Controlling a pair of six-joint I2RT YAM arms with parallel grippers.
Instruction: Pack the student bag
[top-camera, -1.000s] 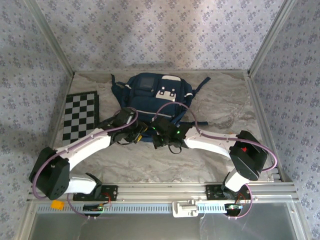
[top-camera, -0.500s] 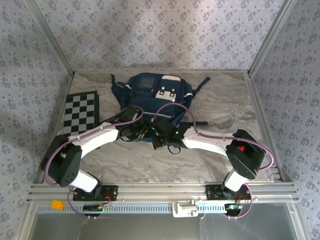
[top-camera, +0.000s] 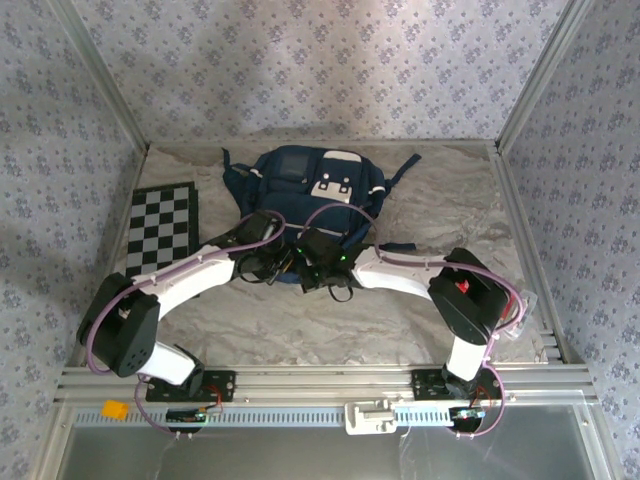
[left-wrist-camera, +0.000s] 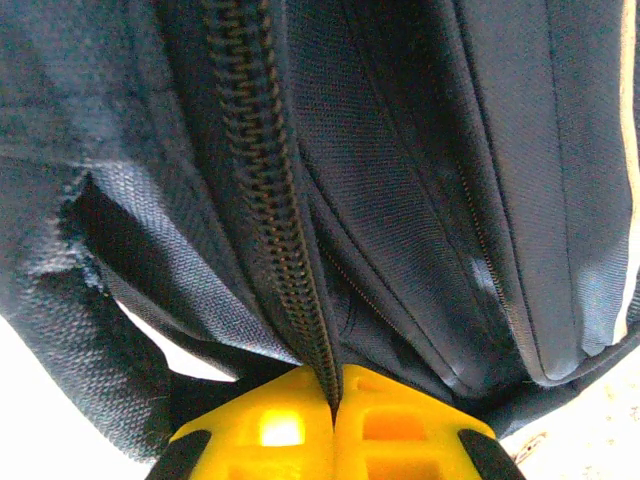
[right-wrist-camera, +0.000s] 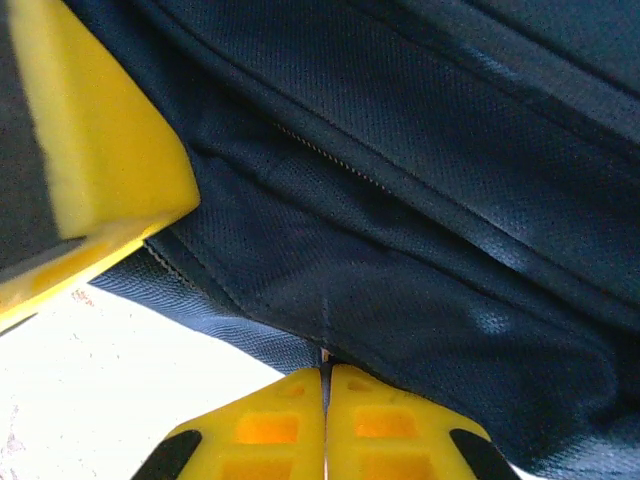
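The student bag (top-camera: 305, 190), a navy backpack with a white-flapped pocket, lies at the back middle of the table. Both grippers meet at its near edge. My left gripper (top-camera: 274, 264) is shut there. In the left wrist view its yellow fingers (left-wrist-camera: 265, 430) pinch the bag's black zipper (left-wrist-camera: 268, 190), with the left gripper (left-wrist-camera: 333, 376) closed tight on it. My right gripper (top-camera: 312, 270) sits just to the right. The right wrist view shows the right gripper (right-wrist-camera: 326, 374) shut on a fold of the bag's navy fabric (right-wrist-camera: 400, 260), with the other arm's yellow finger (right-wrist-camera: 90, 150) close by.
A black-and-white chessboard (top-camera: 160, 232) lies flat at the table's left side, beside the left arm. Bag straps (top-camera: 400, 170) trail towards the back right. Patterned walls close in the table on three sides, and a metal rail (top-camera: 320, 382) runs along the near edge.
The left gripper stayed at the bag's near edge and its jaws closed on the zipper. The right arm's elbow shifted left, its gripper staying at the bag.
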